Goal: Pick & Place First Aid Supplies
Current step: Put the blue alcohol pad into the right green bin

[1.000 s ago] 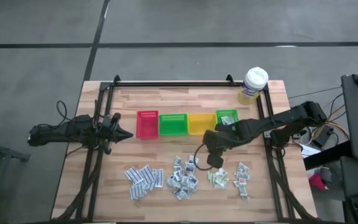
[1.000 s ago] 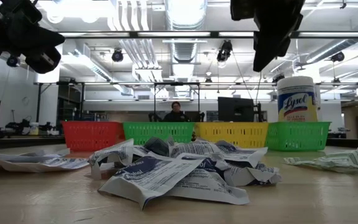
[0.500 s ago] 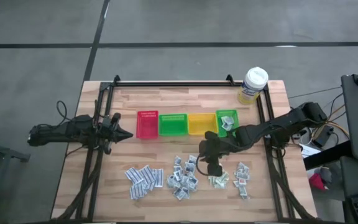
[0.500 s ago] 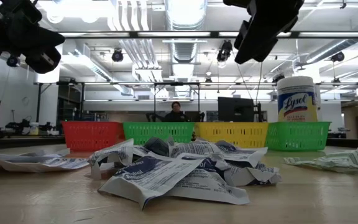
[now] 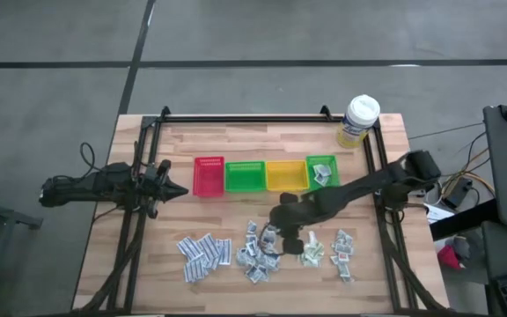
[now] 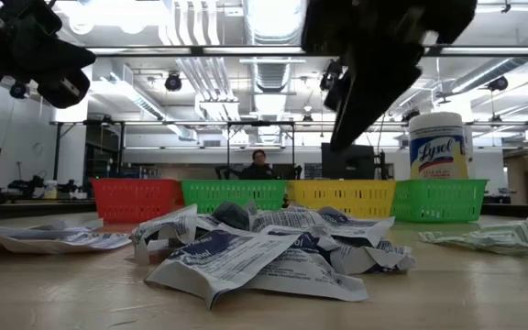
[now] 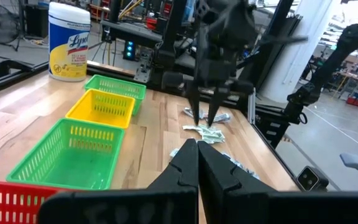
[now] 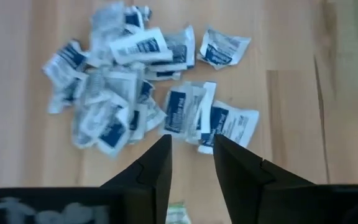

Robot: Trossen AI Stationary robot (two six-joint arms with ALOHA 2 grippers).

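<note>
The first aid supplies lie in several small heaps on the near part of the wooden table: white-blue sachets (image 5: 202,254), a grey-white heap (image 5: 259,252), pale green ones (image 5: 310,254) and white-red ones (image 5: 343,250). My right gripper (image 5: 282,239) hangs open, slanting down, just above the right edge of the grey-white heap (image 8: 123,81); its fingertips (image 8: 165,142) stand over bare wood beside two sachets (image 8: 197,118). My left gripper (image 5: 180,189) waits shut at the table's left, level, left of the red bin (image 5: 208,176).
Red, green (image 5: 245,176) and yellow (image 5: 286,174) bins stand in a row mid-table, then a smaller green bin (image 5: 321,171) holding a few sachets. A yellow wipes tub (image 5: 359,121) stands at the far right corner. A person sits in the room beyond (image 6: 260,165).
My right gripper has come down and moved toward the table's left and near edge, from near the pale green sachets to the right edge of the grey-white heap, rolling a little on the way. The sachets have not moved.
</note>
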